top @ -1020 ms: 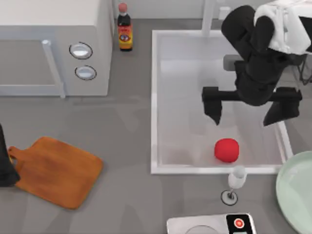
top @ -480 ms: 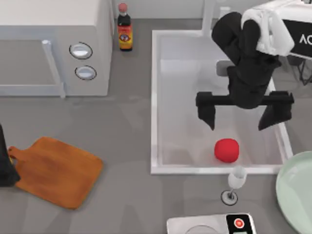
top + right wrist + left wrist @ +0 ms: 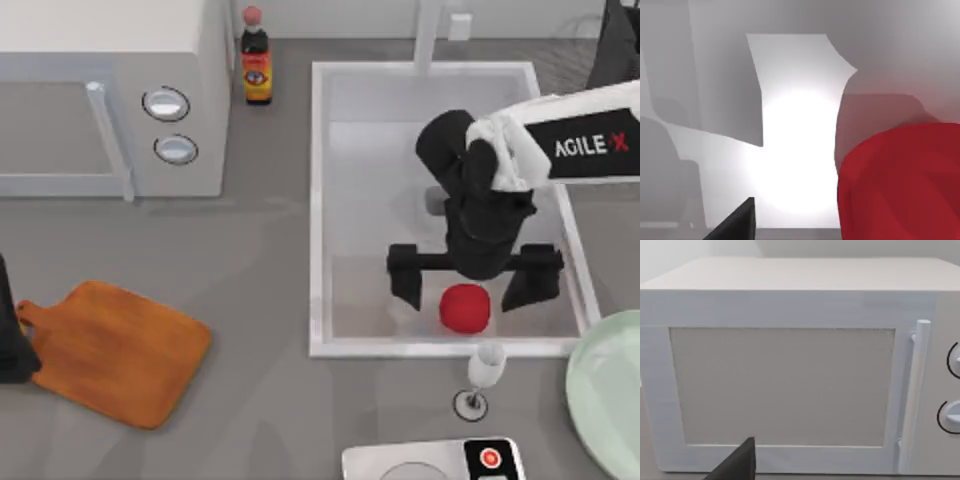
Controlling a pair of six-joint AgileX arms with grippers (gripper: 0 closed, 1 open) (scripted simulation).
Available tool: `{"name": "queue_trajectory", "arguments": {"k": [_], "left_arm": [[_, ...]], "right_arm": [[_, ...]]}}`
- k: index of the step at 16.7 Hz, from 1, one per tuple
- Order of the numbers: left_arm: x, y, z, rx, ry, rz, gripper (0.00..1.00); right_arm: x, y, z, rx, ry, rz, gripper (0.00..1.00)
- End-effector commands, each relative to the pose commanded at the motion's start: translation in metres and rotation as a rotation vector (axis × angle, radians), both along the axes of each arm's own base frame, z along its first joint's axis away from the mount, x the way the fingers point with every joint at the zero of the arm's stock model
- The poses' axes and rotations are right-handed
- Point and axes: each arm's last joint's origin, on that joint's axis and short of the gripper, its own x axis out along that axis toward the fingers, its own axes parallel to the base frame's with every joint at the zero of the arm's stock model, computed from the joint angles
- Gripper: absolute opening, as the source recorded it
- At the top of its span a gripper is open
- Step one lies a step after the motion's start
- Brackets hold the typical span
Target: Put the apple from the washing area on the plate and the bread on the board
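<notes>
The red apple (image 3: 465,308) lies in the white sink (image 3: 316,200) near its front wall. My right gripper (image 3: 467,290) hangs open just over the apple, one finger to each side of it and neither touching. In the right wrist view the apple (image 3: 900,185) looms close beside one dark finger (image 3: 737,222). Part of the mint-green plate (image 3: 608,390) shows at the table's right front edge. The wooden board (image 3: 115,350) lies bare at the front left, and my left arm (image 3: 10,340) is parked at its handle end. The bread is out of view.
A wine glass (image 3: 485,372) stands just in front of the sink, close to the apple. A white device (image 3: 430,462) with a red button sits at the front edge. A microwave (image 3: 110,100) and a sauce bottle (image 3: 256,62) stand at the back left. The left wrist view faces the microwave (image 3: 785,385).
My right gripper has moved from the sink's back right toward the front and down, and its open fingers now flank the apple. The apple and the left arm have not moved.
</notes>
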Motion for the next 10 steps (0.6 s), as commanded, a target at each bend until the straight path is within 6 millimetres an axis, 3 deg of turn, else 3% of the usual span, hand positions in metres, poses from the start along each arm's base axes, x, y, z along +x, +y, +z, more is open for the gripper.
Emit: {"name": "queue_trajectory", "arguments": {"k": [4,9,10], "left_arm": [[0.0,0.0,0.0,0.0,0.0,0.0,1.0],[0.0,0.0,0.0,0.0,0.0,0.0,1.0],[0.0,0.0,0.0,0.0,0.0,0.0,1.0]], "right_arm": [[-0.007,-0.002,-0.047,-0.005,0.01,0.001,1.0],[-0.008,-0.003,-0.051,-0.006,0.013,0.001,1.0],[-0.008,-0.003,-0.051,-0.006,0.013,0.001,0.92]]}}
